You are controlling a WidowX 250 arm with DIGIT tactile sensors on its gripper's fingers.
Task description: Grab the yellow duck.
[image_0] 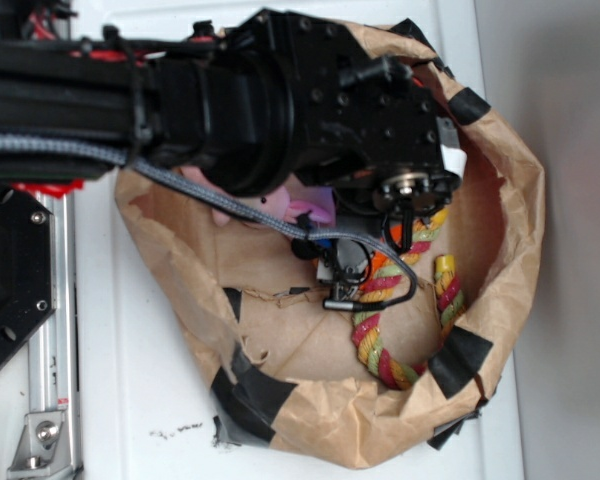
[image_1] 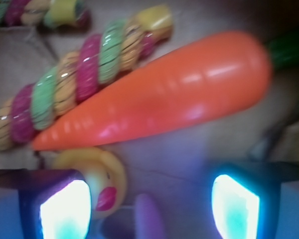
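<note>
The gripper [image_1: 149,209] is spread wide over the brown paper nest [image_0: 520,200]. The yellow duck [image_1: 102,177] sits at seven o'clock, beside one fingertip [image_1: 65,211], under the carrot [image_1: 164,94].

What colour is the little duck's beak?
Red, on the yellow duck; clearest in the wrist view.

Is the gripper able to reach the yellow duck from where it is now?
Probably yes. In the wrist view the yellow duck sits just past the open gripper, beside one pad, with nothing between them. The carrot lies close behind and might get bumped.
</note>
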